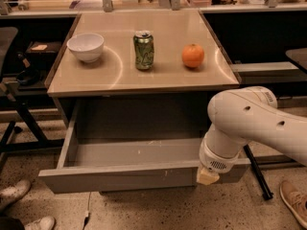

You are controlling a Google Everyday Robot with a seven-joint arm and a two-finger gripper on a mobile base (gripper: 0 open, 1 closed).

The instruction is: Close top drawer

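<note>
The gripper (207, 177) (clenched or released, unclear) stood at the open top drawer (120, 178) front; next, seemingly, a steady push straight beyond it.

arm (254, 121) was bulky and rounded, with a glossy off-white shell tinted warm by the room light. two small dark round recesses on the upper shell, and a short dark marking near its top edge. wrist (221, 150) was a shorter white cylinder with a thin seam ring around it and a small grey dotted vent patch low on its face. gripper (207, 177) sat at the arm's lower end, low and right of centre in view. only a pale yellowish blocky piece of it showed.
</note>
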